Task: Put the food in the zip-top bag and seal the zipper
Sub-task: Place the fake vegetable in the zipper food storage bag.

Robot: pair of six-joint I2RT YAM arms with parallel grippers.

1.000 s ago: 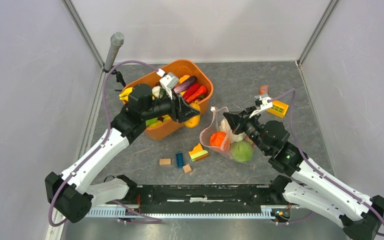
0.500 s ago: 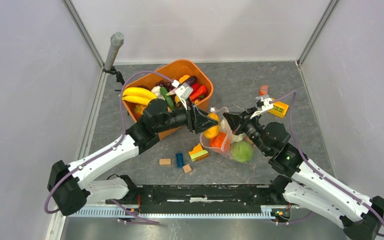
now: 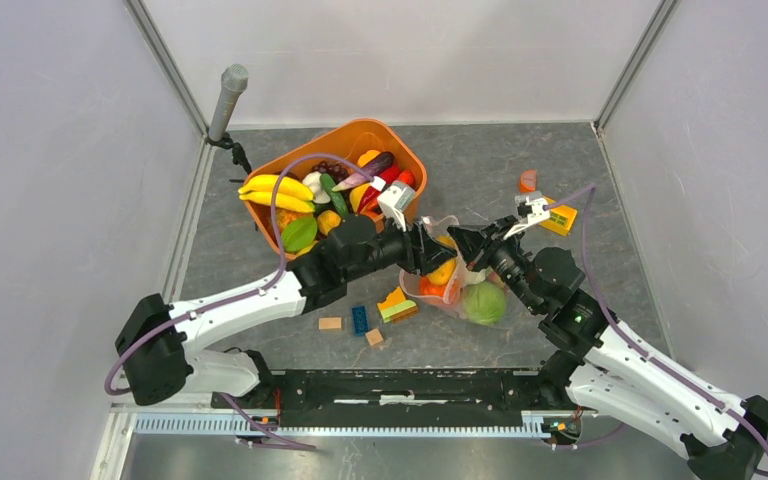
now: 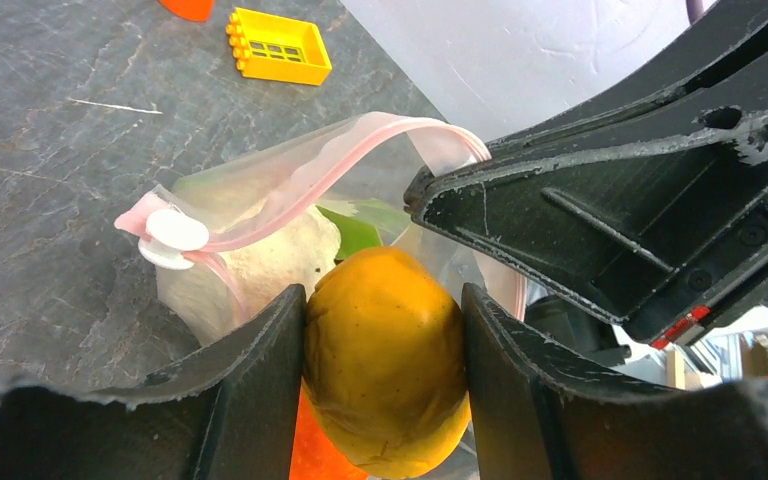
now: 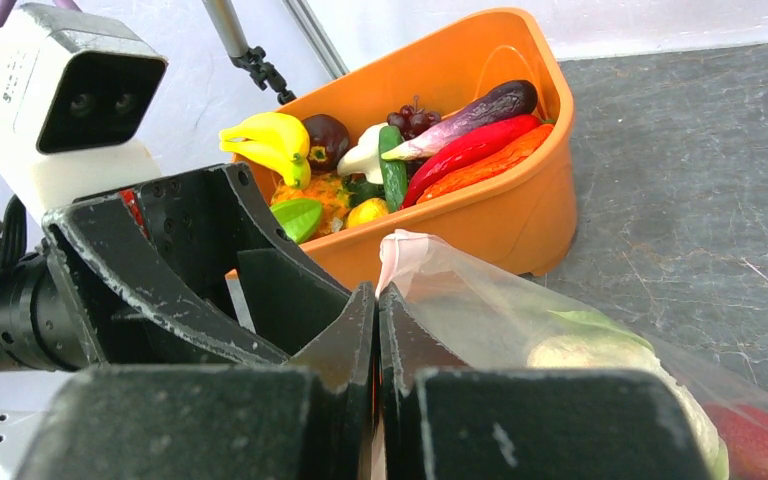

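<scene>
Gripping a yellow-orange toy fruit (image 4: 385, 380) in the left tool (image 4: 382, 298), one finger pressed to each side, right at the mouth of the zip-top bag (image 4: 250, 195). Pinching the bag's raised lip with the right tool (image 5: 377, 300), jaws together on the thin film, lifting that edge up off the worktop (image 4: 50, 150).

Probably the insert step. Carry the fruit on past the zipper (image 4: 335, 158), between the two pink lips, before letting go. Aim for the gap above the cauliflower (image 4: 265, 265), well clear of the white slider (image 4: 175, 232) at the end of the mouth. Hold the right-hand pinch high and steady to keep the mouth agape. Release low, to avoid a bounce back out. Draw the left tool straight back afterwards, without snagging the film.

Inside the bag, through the plastic: the cauliflower, a green cabbage (image 3: 483, 302), something orange-red (image 3: 434, 284). Zipper not yet sealed.

In the orange tub (image 5: 520, 215), just beside the bag: bananas (image 5: 270, 140), grapes (image 5: 415, 118), a purple aubergine (image 5: 480, 105), a red pepper (image 5: 470, 148), a cucumber (image 5: 392, 170). More food yet to move, by the look of it.
</scene>
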